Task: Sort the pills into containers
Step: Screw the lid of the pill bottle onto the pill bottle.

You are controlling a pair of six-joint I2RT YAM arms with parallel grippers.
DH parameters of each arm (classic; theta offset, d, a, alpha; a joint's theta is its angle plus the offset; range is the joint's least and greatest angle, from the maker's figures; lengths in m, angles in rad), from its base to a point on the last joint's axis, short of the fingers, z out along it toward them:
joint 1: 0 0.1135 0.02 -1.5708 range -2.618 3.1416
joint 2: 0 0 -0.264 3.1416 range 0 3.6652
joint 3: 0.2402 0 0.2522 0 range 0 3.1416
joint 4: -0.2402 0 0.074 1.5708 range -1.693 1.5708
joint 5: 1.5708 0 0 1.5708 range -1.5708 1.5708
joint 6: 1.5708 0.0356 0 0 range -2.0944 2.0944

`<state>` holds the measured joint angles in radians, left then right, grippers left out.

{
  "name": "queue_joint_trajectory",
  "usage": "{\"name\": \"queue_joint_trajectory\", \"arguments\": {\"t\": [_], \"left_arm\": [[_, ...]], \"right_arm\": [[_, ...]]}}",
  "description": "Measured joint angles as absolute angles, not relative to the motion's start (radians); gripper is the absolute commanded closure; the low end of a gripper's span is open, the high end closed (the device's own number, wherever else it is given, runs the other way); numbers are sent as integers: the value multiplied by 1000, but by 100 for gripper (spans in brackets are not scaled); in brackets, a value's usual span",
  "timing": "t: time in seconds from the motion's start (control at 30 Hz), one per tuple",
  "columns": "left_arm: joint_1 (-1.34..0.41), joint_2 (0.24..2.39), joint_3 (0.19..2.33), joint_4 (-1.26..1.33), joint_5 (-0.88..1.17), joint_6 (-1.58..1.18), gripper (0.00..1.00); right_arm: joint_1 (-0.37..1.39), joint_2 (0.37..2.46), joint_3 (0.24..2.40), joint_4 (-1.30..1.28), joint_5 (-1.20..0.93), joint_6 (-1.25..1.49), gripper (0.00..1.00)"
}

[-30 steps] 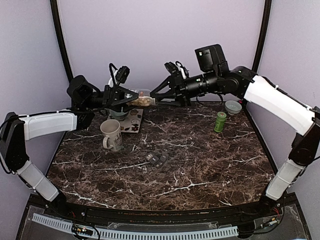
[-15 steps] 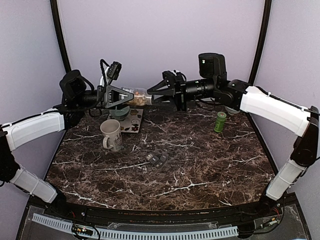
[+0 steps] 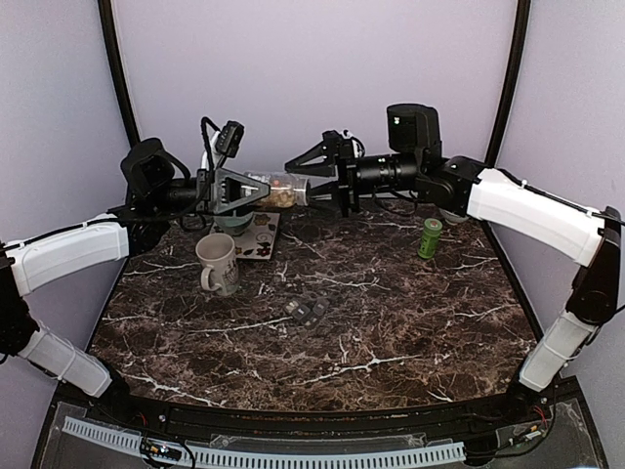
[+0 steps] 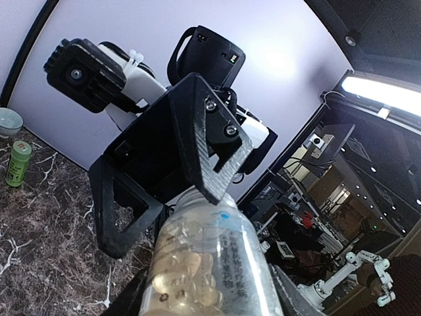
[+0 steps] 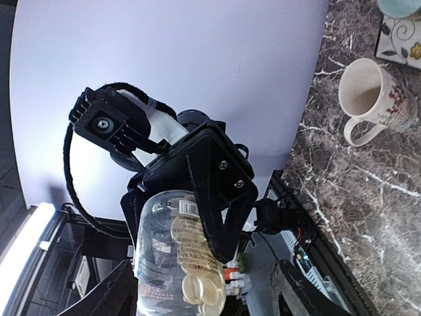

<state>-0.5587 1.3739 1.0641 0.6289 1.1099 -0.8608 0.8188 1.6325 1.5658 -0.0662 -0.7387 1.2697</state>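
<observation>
The left gripper [image 3: 259, 188] clamps the jar [image 3: 277, 184] of pills [image 3: 283, 198] level, long axis 9-to-3 o'clock, neck toward 3. The right gripper [image 3: 301, 181] straddles that end, fingers wide. Since 0.5 s ago the jar has shifted toward 3 o'clock. Below it, the containers [image 3: 306, 312] lie on the table [image 3: 420, 322].

Left claw [image 3: 260, 189] clamped, right claw [image 3: 294, 182] agape

Inside the right claw [image 3: 298, 184], the mouth of the clear bottle [image 3: 283, 186] is visible, not pinched. Its pills [image 3: 281, 198] blur into one tan lump. Under the left claw [image 3: 262, 188] a teal bowl [image 3: 232, 225] is mostly covered. The compartment strip [image 3: 307, 313], well below both claws, is too small to read. Both wrist views crop the bottle.
</observation>
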Motion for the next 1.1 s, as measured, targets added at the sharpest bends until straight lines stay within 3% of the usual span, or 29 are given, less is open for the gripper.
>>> {"name": "queue_joint_trajectory", "arguments": {"t": [0.3,0.73,1.1], "left_arm": [[-558,1374,1060,641,1103,-915,100],[-558,1441,1060,753,1137,-1104,100],[-558,1491,1060,886,1171,-1267,100]], "right_arm": [[810,1545,1660,-300,-580,953,28],[820,1406,1607,-400,-466,566,25],[982,1436,1648,-550,-308,323,24]]}}
